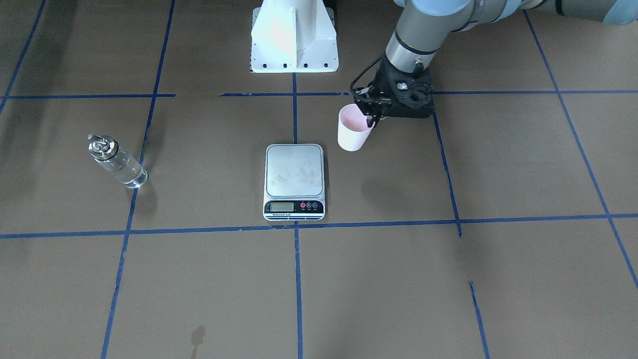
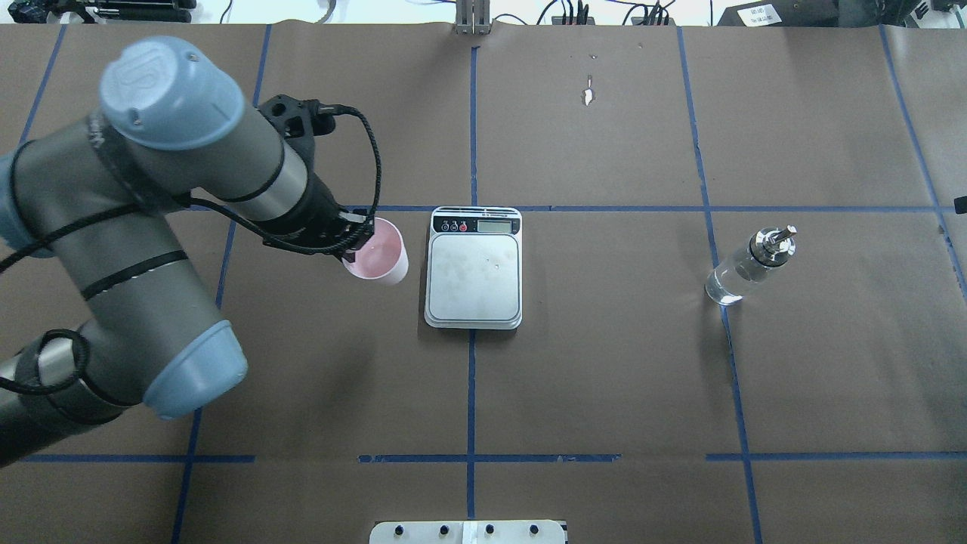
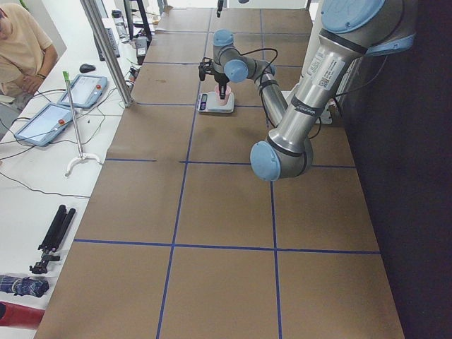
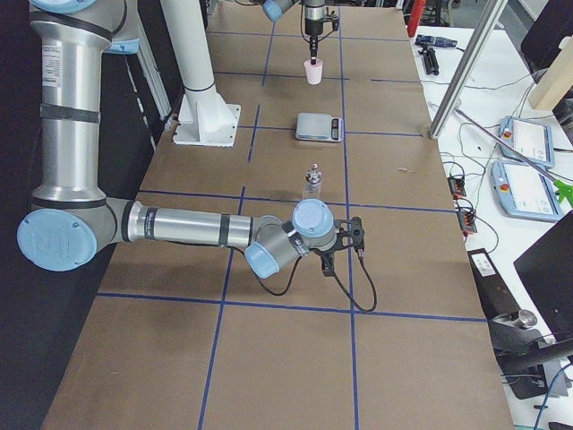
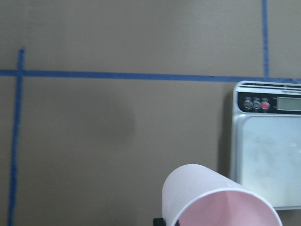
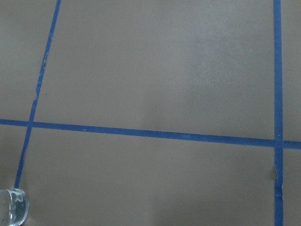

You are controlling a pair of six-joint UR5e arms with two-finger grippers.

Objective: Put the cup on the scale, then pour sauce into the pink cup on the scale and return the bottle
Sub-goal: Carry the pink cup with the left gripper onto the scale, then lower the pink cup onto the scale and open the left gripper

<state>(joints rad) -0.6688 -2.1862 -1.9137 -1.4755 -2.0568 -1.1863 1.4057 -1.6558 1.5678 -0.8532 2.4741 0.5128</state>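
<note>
step: cup-to-scale, under way | left gripper (image 1: 371, 117) clamped on rim of cup (image 1: 353, 130); scale (image 1: 294, 172) just beside it, platform bare | next, I reckon: carry across, lower square, let go | right gripper (image 4: 325, 260): can't tell its fingers; bottle (image 1: 117, 162) standing near it

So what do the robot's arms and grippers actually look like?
Both arms, left arm and right arm, are silver-grey tubes with rounded pale blue joint caps. Each ends in a black two-finger gripper: left gripper, right gripper. A black cable loops along the left wrist.
</note>
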